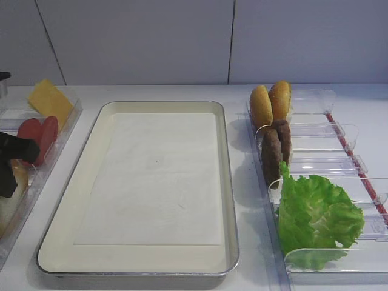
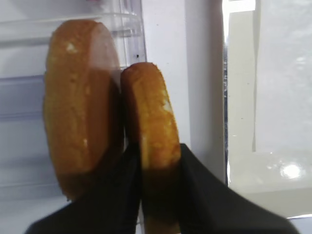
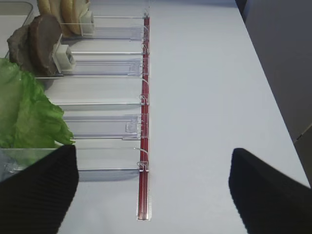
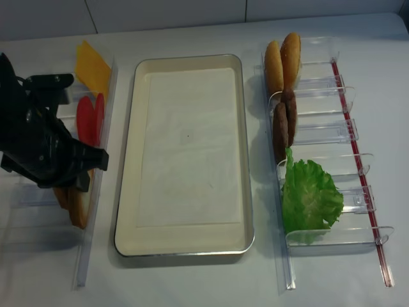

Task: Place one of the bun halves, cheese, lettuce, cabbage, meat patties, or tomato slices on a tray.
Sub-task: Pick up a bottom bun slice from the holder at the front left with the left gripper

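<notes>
In the left wrist view my left gripper (image 2: 159, 155) is shut on a golden-brown bun half (image 2: 148, 105) standing on edge, one black finger on each face. Its thicker mate (image 2: 80, 102) stands right beside it. From above, the left gripper (image 4: 71, 182) hangs low over the left bin. The cream tray (image 1: 226, 182) with its paper liner lies in the middle with nothing on it. Behind the gripper sit the tomato slices (image 1: 39, 136) and cheese (image 1: 50, 100). The meat patties (image 1: 276, 148) and lettuce (image 1: 315, 212) are in the right bins. My right gripper (image 3: 153, 195) is open over the bare table.
Two upright golden-orange ovals (image 1: 271, 103) stand at the far end of the right row of clear bins (image 4: 332, 109), which has a red strip (image 3: 144, 146) along its outer side. The left bin's wall (image 4: 96, 211) runs close beside the tray's left rim.
</notes>
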Robot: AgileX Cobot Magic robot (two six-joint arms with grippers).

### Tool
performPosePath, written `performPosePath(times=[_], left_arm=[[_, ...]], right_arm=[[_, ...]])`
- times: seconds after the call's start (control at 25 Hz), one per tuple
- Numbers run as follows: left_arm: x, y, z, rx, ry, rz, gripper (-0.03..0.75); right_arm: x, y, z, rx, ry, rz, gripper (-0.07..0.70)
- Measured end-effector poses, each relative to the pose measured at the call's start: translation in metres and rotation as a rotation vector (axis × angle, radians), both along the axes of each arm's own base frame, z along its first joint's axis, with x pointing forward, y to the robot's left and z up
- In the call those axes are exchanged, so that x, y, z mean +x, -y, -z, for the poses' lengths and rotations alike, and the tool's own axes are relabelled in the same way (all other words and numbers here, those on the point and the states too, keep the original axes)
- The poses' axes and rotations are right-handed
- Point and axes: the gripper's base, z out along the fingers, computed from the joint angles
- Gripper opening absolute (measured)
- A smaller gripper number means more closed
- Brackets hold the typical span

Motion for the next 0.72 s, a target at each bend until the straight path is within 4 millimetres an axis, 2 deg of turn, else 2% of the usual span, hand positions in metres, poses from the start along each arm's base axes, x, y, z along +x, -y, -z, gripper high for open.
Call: performPosePath(times=[0.32, 0.72], left_arm=[[-0.002, 0.0, -0.002, -0.004, -0.002, -0.001, 0.156], [-0.035, 0.004, -0.039, -0.103, 0.077, -0.014, 0.146]], right_arm=[[0.0, 0.0, 0.0, 0.0, 0.0, 0.0, 0.627], [0.0, 0.0, 0.0, 0.002, 0.0, 0.001, 0.627]])
